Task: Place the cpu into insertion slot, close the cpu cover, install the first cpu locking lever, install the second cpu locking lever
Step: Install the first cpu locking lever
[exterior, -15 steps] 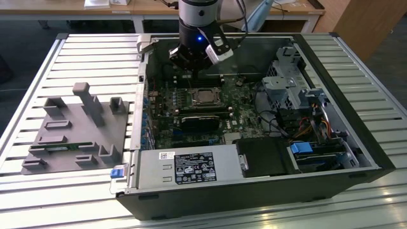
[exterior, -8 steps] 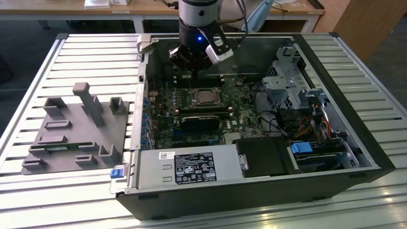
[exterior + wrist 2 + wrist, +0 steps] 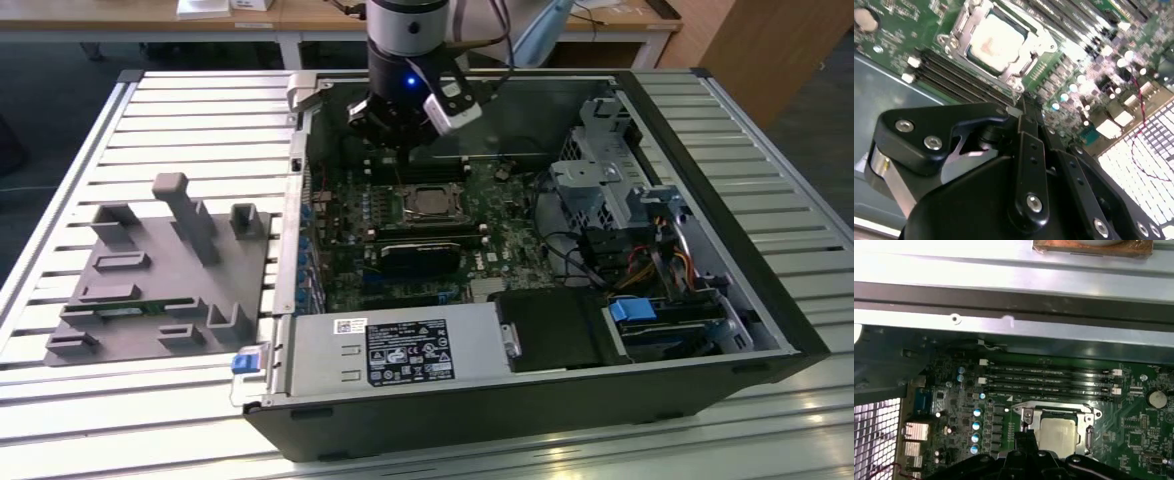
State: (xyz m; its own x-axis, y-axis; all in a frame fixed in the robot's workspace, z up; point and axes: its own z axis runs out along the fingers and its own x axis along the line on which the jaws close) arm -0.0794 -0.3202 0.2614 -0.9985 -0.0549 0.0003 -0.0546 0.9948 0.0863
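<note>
At insertion slot [image 3: 1094, 415]: cpu [image 3: 1056, 435] seated.
Tool [image 3: 1026, 436]: pressed together, empty, beside slot.
Handling: cpu cover [image 3: 1088, 437] likely thin, stiff; press its rim.

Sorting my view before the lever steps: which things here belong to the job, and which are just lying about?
Job:
cpu
cpu cover framing it
gripper close by

Lying about:
memory slots
power supply
grey fixture tray beside the case

Free above cpu cover [image 3: 1088, 435]; memory slots [image 3: 1049, 380] beside, case wall [image 3: 299, 170] near
</note>
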